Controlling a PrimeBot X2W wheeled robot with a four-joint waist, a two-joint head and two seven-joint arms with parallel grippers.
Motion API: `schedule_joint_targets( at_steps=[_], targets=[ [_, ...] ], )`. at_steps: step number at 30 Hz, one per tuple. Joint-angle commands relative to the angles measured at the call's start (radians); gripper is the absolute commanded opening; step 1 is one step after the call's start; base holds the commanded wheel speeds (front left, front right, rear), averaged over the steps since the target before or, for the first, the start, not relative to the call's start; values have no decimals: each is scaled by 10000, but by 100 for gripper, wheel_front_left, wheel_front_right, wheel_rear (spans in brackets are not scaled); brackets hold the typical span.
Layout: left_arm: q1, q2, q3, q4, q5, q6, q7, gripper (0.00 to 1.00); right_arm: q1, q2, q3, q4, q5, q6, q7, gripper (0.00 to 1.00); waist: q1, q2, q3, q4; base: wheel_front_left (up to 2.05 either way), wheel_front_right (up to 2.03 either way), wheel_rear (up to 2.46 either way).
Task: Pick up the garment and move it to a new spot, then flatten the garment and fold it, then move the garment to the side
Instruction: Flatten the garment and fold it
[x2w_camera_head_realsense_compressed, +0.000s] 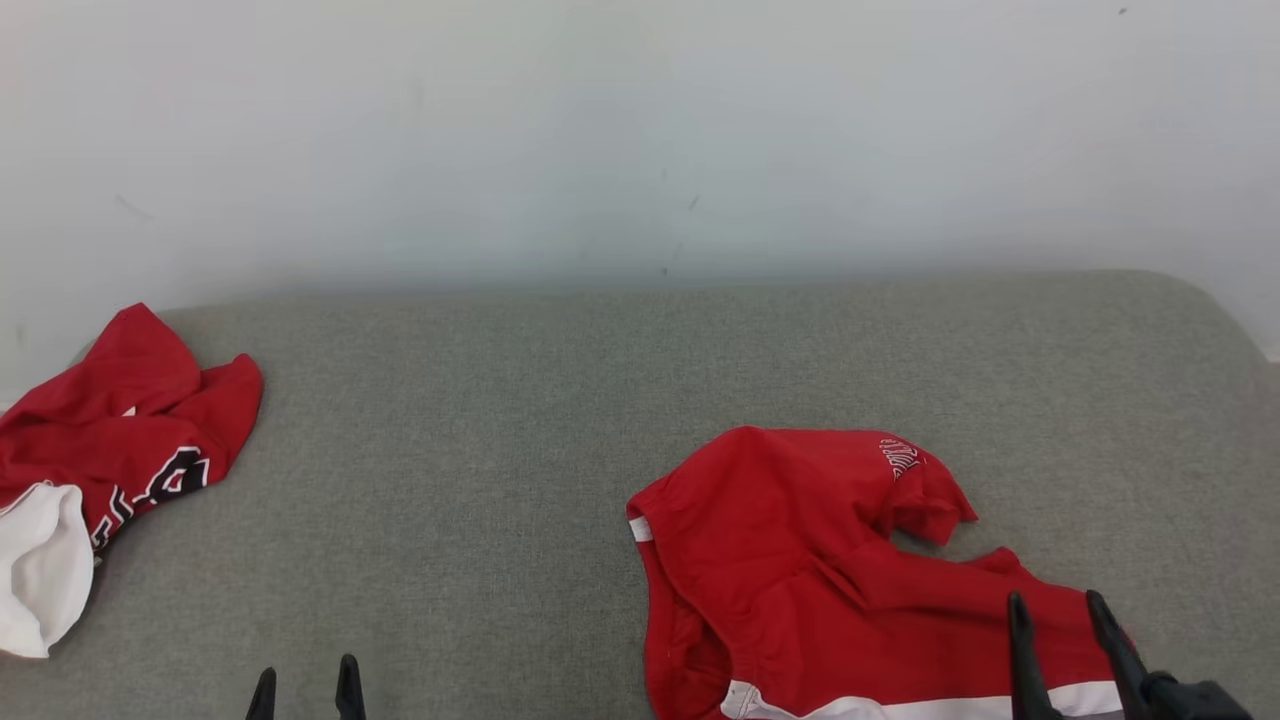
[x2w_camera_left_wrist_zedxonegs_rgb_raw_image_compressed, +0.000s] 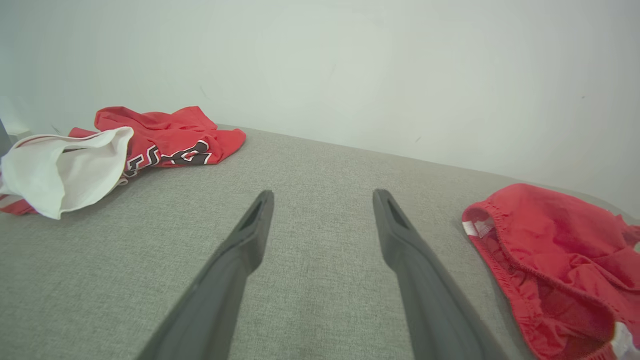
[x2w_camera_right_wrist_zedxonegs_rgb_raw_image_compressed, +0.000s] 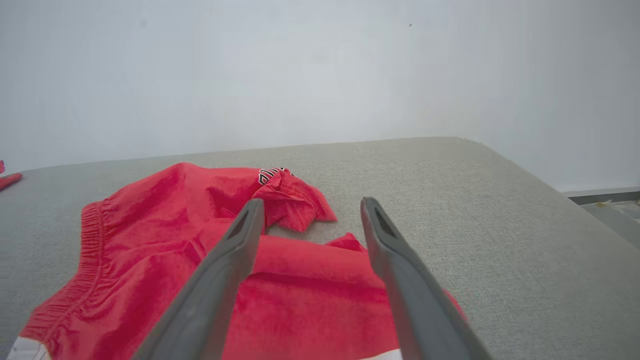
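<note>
The shorts (x2w_camera_head_realsense_compressed: 800, 560) lie crumpled at 4 o'clock on the tabletop (x2w_camera_head_realsense_compressed: 450, 450), waistband toward 9 o'clock, one leg bunched up toward 1 o'clock. The right fingers (x2w_camera_head_realsense_compressed: 1022, 650) stand apart over the shorts' near right part, holding nothing. The left fingers (x2w_camera_head_realsense_compressed: 347, 685), also apart and empty, wait at 7 o'clock above bare cloth.

Whether this is already the new spot I cannot tell. At best the first step is done, while flattening, folding and moving aside all appear left.

A red and white jersey (x2w_camera_head_realsense_compressed: 130, 420) sits heaped at 9 o'clock, well apart from the shorts. Between the two the surface is free, so nothing seems to block spreading, though the near edge is close.
</note>
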Motion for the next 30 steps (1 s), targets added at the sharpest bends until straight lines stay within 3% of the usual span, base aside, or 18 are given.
schedule_joint_targets(
  at_steps=[1,8,21,25,30],
  targets=[
    [88,-13,-39,28,-64,-45,-34,100,161,-8,141,-75,-114,-26,-196,100,0,0,-117,-60,0,0,0],
    [287,-13,-72,84,-82,-6,-34,100,650,-5,550,-476,-406,-26,-702,100,0,0,-395,-116,0,0,0],
    [581,-15,-231,165,-121,-33,-34,100,1126,-4,291,-968,-495,-26,-765,100,0,0,-612,-141,0,0,0],
    [407,-15,-655,482,-242,-167,-34,100,1109,-4,379,-942,-375,-26,-766,100,0,0,-602,-191,0,0,0],
    [-247,-15,-1882,1697,-765,-360,-14,100,1062,-4,517,-911,-329,-26,-767,100,0,0,-481,-473,0,0,0]
  ],
)
